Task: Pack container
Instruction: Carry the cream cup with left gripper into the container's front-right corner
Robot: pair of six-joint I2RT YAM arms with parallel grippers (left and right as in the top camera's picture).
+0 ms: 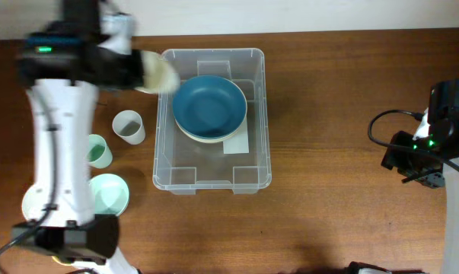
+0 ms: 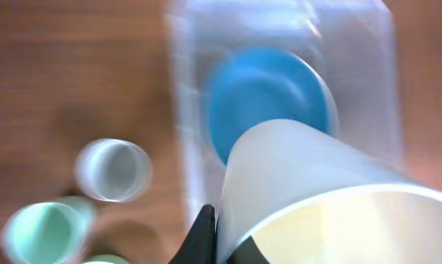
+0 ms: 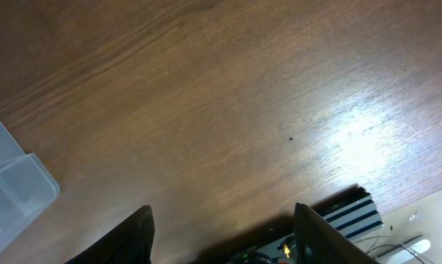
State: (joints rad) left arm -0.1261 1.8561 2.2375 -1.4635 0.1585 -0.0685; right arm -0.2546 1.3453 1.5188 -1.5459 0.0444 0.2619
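The left claw, closed on a pale cup, hovers at the left rim of the container mid-table, seemingly delivering it. Next, it should lower the cup beside the bowl. The right claw gapes empty.

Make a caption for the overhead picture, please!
Left gripper holds a pale cup at the container's edge; blue bowl inside.

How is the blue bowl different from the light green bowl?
The blue bowl sits inside the container, stacked on a pale bowl; the light green bowl stands on the table, outside. The blue bowl looks bigger and darker than the light green bowl. Both are round and open side up.
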